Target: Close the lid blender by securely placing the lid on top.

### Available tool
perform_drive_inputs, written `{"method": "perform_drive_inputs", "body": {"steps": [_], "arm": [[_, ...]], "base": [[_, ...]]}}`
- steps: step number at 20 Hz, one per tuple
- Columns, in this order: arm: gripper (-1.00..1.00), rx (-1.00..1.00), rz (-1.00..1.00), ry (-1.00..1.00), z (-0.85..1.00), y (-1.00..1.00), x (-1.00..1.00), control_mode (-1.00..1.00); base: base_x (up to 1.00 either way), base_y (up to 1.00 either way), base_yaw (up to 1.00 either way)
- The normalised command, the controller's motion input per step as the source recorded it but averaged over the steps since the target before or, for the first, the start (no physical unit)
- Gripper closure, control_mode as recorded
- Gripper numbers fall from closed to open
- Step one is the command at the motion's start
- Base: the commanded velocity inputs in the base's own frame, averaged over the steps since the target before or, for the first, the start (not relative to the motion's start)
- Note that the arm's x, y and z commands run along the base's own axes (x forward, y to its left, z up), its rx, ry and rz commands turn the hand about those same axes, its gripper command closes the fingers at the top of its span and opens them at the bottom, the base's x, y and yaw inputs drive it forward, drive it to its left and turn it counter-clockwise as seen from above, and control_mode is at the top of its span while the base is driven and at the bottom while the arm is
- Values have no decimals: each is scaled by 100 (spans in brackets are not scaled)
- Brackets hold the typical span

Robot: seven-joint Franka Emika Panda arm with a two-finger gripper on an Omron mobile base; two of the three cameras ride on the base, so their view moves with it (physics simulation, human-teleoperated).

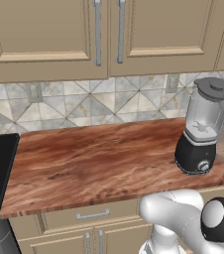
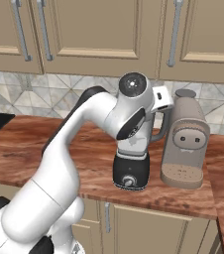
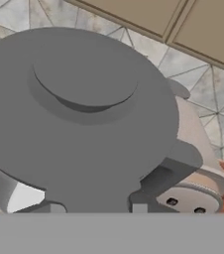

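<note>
Lid (image 3: 84,114) atop blender (image 1: 198,131) jar

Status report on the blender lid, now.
Pincer close above lid, fingertips barely visible, state unclear. Lid sits atop blender jar, looks slightly tilted. Coffee machine stands right beside blender; nothing else crowds it.

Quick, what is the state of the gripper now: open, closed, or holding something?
Gripper: cannot be told; its fingers are not visible above the flat round dark grey lid on the clear jar blender.
</note>
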Motion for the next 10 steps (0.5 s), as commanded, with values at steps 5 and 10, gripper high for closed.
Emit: {"method": "perform_drive_inputs", "body": {"steps": [5, 10], "arm": [[100, -1, 3, 0, -4, 0, 26, -100], [100, 0, 6, -1, 11, 17, 3, -100]], "base": [[0, 0, 0], [0, 0, 0]]}}
